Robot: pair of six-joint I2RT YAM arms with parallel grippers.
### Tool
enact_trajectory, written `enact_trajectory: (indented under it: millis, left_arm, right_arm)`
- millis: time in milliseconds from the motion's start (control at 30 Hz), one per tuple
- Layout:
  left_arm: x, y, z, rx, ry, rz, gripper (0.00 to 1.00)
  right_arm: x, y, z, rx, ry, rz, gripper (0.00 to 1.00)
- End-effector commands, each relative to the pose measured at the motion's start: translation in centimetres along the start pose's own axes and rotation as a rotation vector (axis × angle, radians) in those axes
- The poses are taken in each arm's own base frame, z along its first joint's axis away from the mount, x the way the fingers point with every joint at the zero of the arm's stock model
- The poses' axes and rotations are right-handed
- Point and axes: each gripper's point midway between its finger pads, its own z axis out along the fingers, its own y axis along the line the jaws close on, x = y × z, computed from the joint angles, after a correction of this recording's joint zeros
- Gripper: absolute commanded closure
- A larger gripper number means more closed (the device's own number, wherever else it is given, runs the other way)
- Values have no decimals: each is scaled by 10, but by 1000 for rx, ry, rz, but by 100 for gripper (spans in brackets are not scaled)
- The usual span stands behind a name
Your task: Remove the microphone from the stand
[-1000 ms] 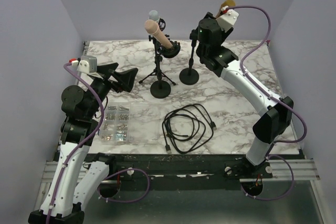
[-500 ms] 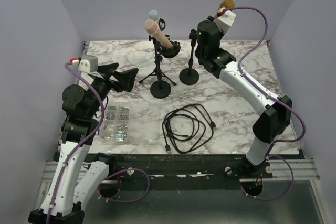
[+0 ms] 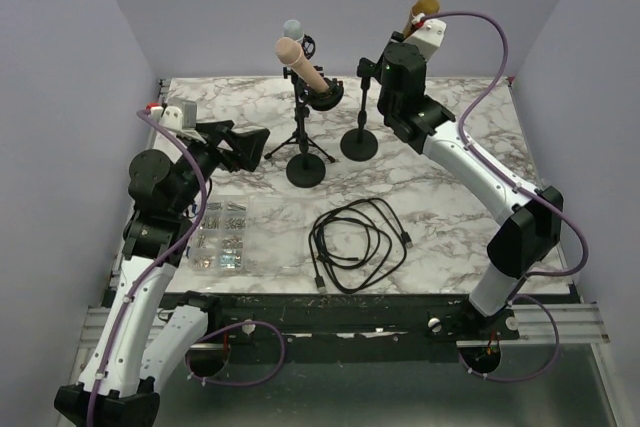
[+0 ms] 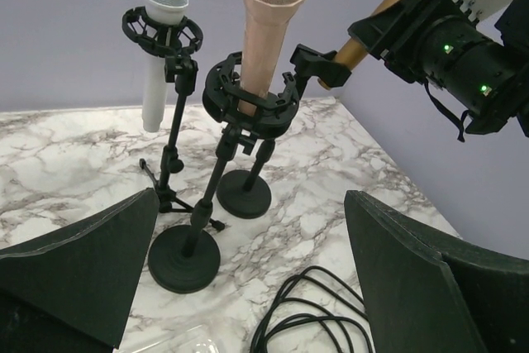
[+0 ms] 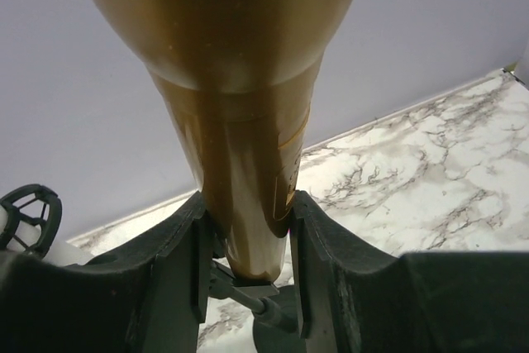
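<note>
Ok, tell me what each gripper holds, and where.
Right gripper: gold mic, clamped on its lower handle. Left gripper: open, holding nothing.

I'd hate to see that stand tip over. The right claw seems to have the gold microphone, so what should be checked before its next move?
1. Right claw shut on the gold microphone, with the handle between both fingers: ok.
2. Microphone's lower end clear of the clip on its stand: cannot tell, as they sit close together.
3. That stand's round base flat on the table: ok.
4. Pink microphone apart from the right arm: ok.
5. Left claw open, holding nothing, away from the stands: ok.
</note>
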Motion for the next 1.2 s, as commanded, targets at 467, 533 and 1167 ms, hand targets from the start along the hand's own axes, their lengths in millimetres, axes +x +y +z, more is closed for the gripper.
enact_trajectory:
  millis: [467, 533, 1167]
  left_arm:
    - [39, -9, 16, 13, 80, 42, 2]
    - [42, -16, 16, 33, 88, 7, 1]
    - [40, -116, 69, 247, 165, 181, 2]
  right_arm:
    - [5, 11, 0, -401, 201, -112, 99]
    - [7, 13, -5, -458, 219, -146, 99]
    - [31, 14, -15, -729, 333, -233, 99]
